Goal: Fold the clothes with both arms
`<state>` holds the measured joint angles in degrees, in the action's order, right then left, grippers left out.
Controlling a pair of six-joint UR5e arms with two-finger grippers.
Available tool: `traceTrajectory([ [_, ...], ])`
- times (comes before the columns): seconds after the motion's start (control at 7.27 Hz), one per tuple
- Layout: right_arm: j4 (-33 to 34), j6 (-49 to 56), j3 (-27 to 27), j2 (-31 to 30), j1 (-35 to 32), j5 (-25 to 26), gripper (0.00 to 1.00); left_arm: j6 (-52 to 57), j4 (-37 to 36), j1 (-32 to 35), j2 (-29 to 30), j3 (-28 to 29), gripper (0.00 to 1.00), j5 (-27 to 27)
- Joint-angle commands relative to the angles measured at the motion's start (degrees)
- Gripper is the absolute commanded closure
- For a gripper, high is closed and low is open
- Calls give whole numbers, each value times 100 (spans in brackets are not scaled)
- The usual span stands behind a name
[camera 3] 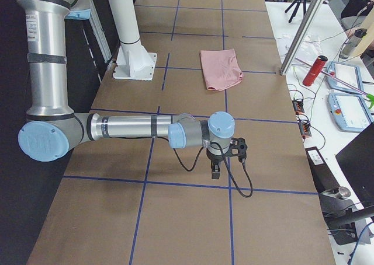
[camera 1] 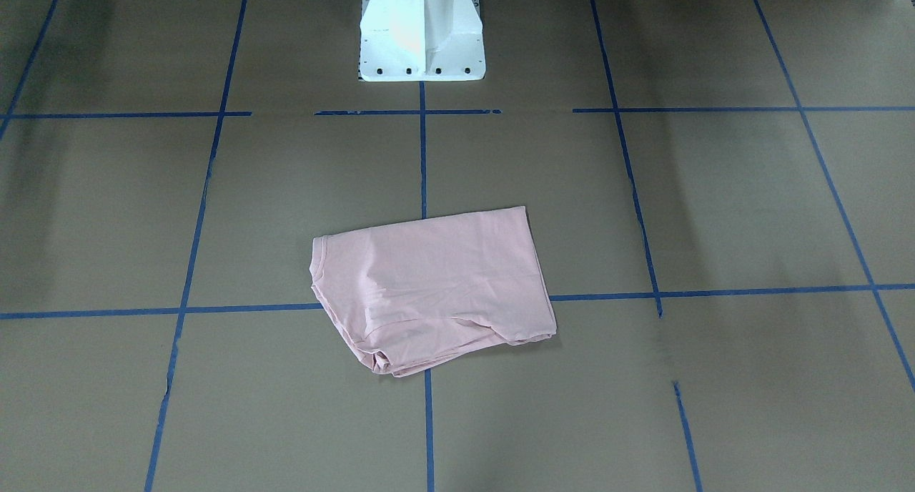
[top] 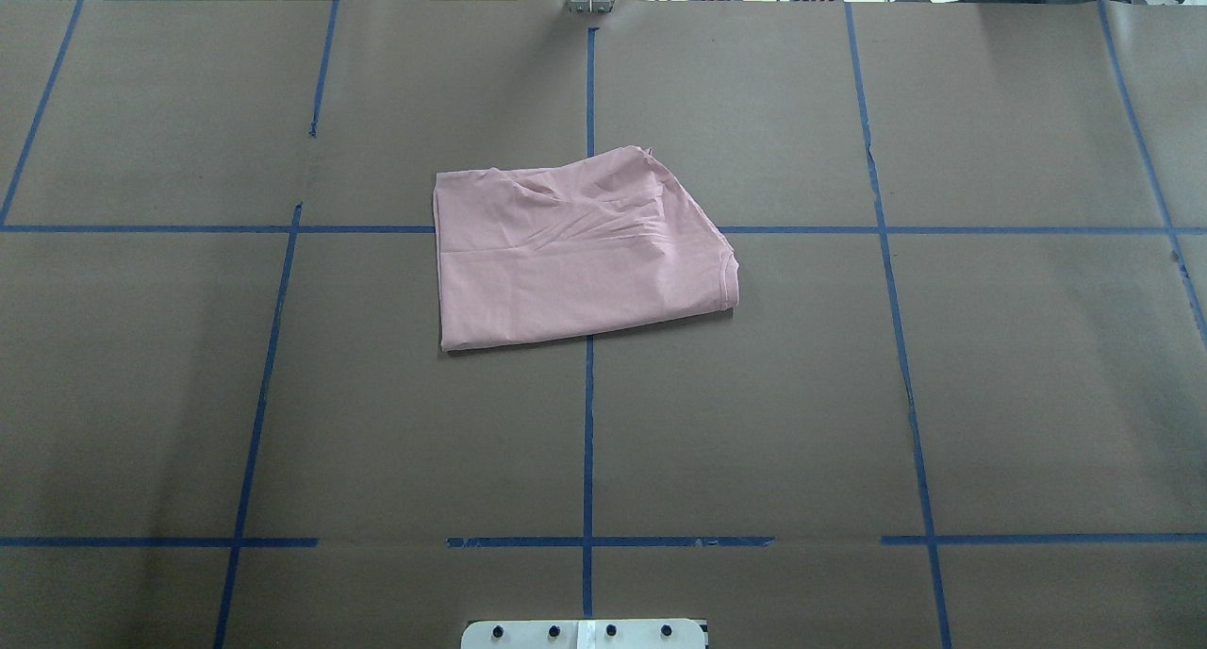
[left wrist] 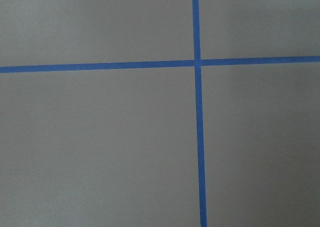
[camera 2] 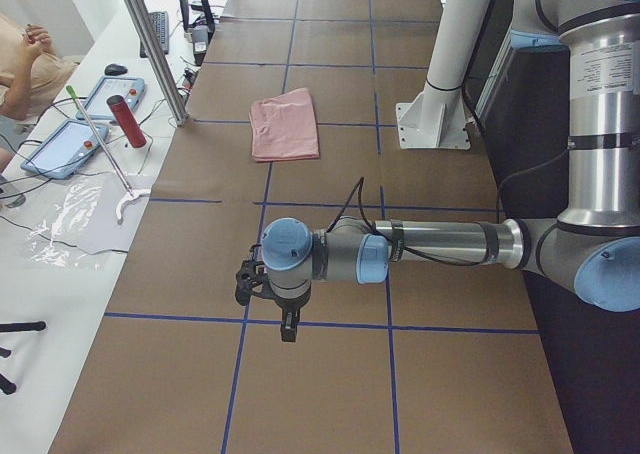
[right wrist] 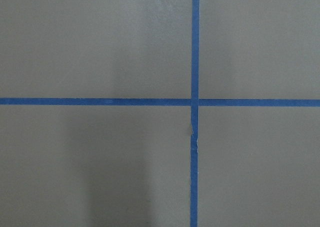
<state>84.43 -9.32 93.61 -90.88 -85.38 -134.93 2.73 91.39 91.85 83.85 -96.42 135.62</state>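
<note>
Nothing is being held between the jaws of either arm, as far as can be judged, but the left gripper [camera 2: 287,332] and the right gripper [camera 3: 215,173] are being shown only by the side cameras, so whether they are spread or pressed together cannot be told. Both are being pointed down at bare brown table [top: 283,394], and only crossing blue tape lines [left wrist: 196,137] are being framed by the wrist cameras. The two arms are being held out low at opposite ends, well apart from the pale pink T-shirt [top: 575,253], which is lying as a compact, slightly skewed rectangle across the central tape crossing, in front of the white pedestal base [camera 1: 422,34], print hidden. The folding is being judged nearly or wholly done. If one more fold is being attempted, matching corners should be pinched through every layer, raised level together, and laid over without dragging the wrinkled far edge.
</note>
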Motion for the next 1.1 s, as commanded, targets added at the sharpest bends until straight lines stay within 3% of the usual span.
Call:
traceTrajectory([
  [0.0,-14,0,95,9,-5,-7,0,-1,1,-10,0,0,0,0],
  [0.55,74,17,298,9,-216,-24,0,-1,1,-18,-9,-8,0,0],
  [0.96,56,26,298,-96,-330,-349,0,8,-7,-27,-9,9,0,9],
])
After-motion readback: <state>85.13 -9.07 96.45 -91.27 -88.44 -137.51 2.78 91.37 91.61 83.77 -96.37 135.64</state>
